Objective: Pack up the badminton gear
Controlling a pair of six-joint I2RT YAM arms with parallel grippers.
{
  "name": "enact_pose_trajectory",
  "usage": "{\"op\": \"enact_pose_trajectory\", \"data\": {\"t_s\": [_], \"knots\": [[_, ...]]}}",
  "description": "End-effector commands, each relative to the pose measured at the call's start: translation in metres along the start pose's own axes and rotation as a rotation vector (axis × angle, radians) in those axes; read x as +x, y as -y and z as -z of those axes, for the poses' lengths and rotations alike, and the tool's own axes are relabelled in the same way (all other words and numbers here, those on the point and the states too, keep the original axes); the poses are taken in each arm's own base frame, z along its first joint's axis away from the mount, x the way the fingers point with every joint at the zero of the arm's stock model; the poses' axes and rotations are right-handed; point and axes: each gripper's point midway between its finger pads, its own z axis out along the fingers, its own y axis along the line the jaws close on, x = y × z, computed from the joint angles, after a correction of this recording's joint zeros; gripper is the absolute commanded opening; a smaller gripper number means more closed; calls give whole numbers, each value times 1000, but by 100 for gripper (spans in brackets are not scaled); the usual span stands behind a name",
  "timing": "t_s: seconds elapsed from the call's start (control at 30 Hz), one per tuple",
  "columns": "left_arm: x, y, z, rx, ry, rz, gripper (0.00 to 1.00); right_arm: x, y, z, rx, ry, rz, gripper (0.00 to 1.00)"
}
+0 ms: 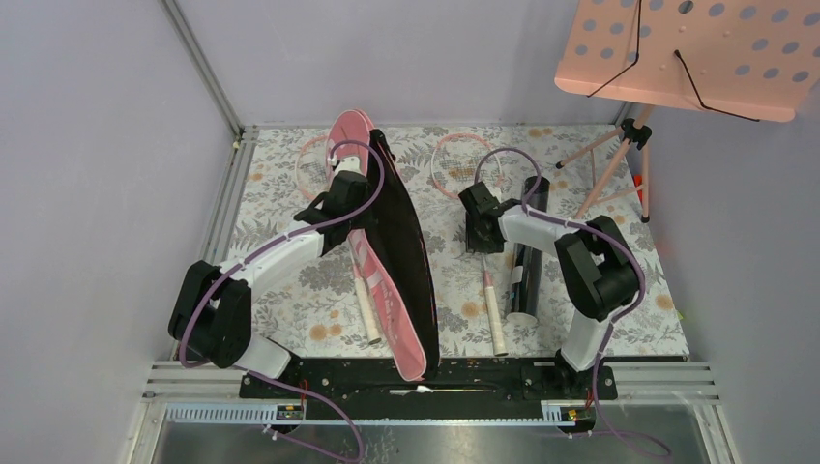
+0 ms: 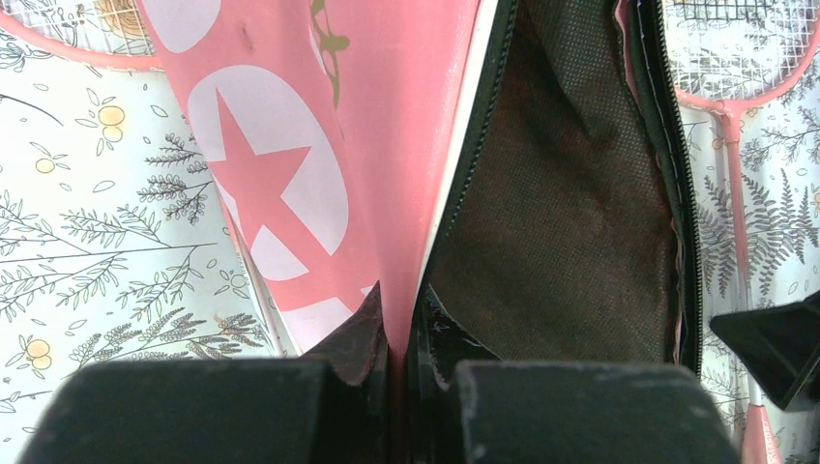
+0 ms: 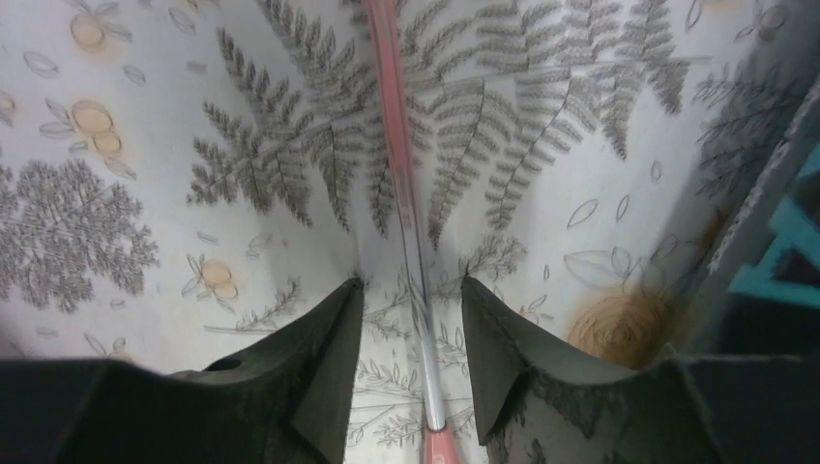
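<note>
The left claw is pinching an edge of the pink cover, holding it upright and gaping on the table. The right claw is hanging spread astride a racket, apparently not touching it, beside the black tube.

A robot test cell, probably within a lab, is indicated. The table is enclosed by plain grey panels set in aluminium profiles, and two robot arms are bolted to a black rail at its near edge.
</note>
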Motion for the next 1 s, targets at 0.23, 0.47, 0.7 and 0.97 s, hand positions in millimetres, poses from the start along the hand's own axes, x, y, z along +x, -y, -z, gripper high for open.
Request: {"op": "enact_pose_trajectory", "data": {"t_s": [0.23,0.47,0.7,0.97], "knots": [[-9,-1,8,17,32,-10,0,7,-16,-24,-67,-93,35,0],[-8,0,4,15,23,-9,0,-37,-2,47,-39,207,117,0],[-9,4,3,26,18,2,0,-40,-7,120,-103,488,143,0],[-28,7,-12,-12,7,8,0,3,-9,145,-125,464,201,0]]}}
